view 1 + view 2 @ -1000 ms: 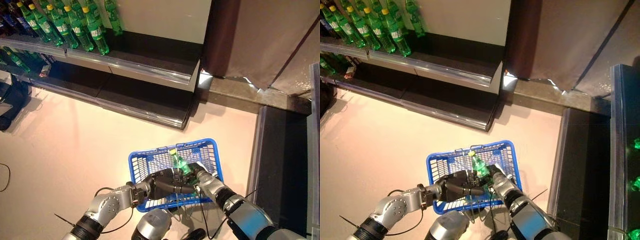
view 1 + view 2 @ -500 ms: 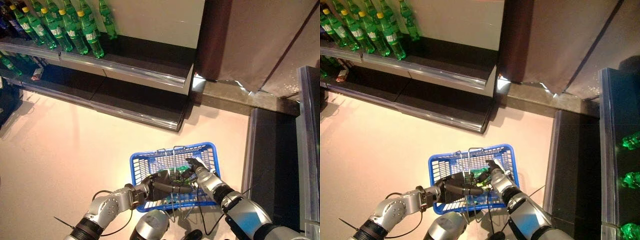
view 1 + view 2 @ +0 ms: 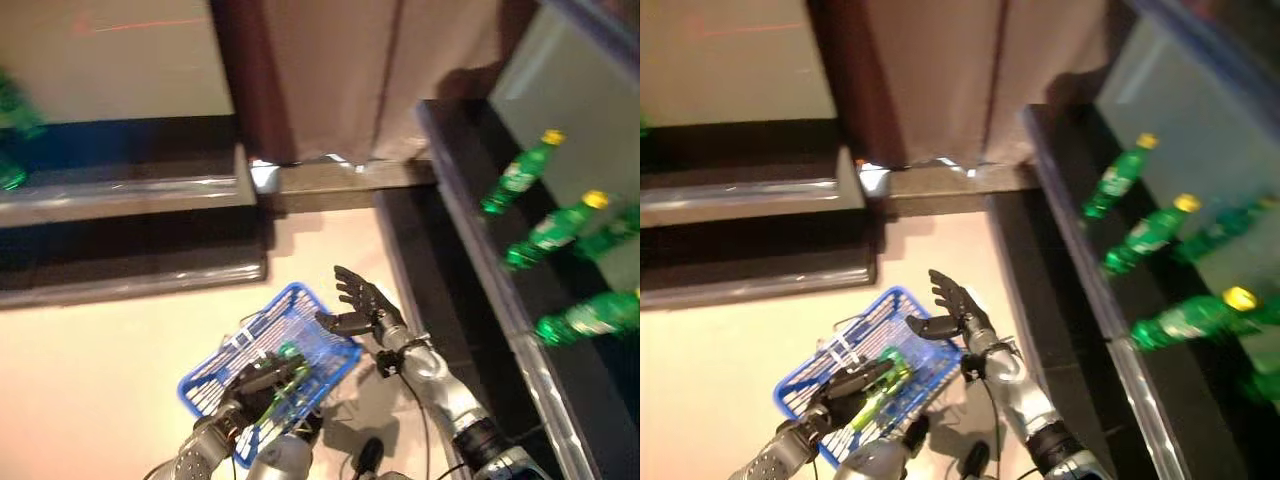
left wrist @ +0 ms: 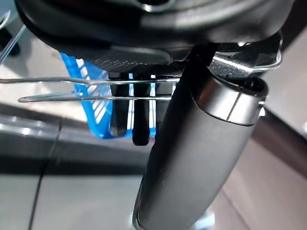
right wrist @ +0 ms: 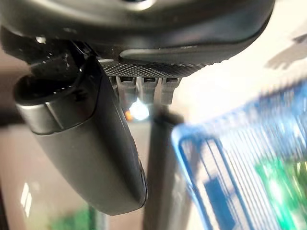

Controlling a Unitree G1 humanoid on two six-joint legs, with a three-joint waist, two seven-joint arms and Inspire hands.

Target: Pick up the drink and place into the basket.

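Note:
A green drink bottle lies inside the blue wire basket on the pale floor, and it shows again as a green blur in the right wrist view. My left hand is at the basket's near side, its fingers curled round the thin wire handle. My right hand hovers open just above the basket's right rim, fingers spread and holding nothing.
A dark shelf along the right carries green bottles. Low dark shelves run along the left, with a brown curtain behind.
The camera has swung right, so the right-hand shelf now shows. My right hand has let go of the bottle, risen out of the basket and opened. The bottle lies in the basket.

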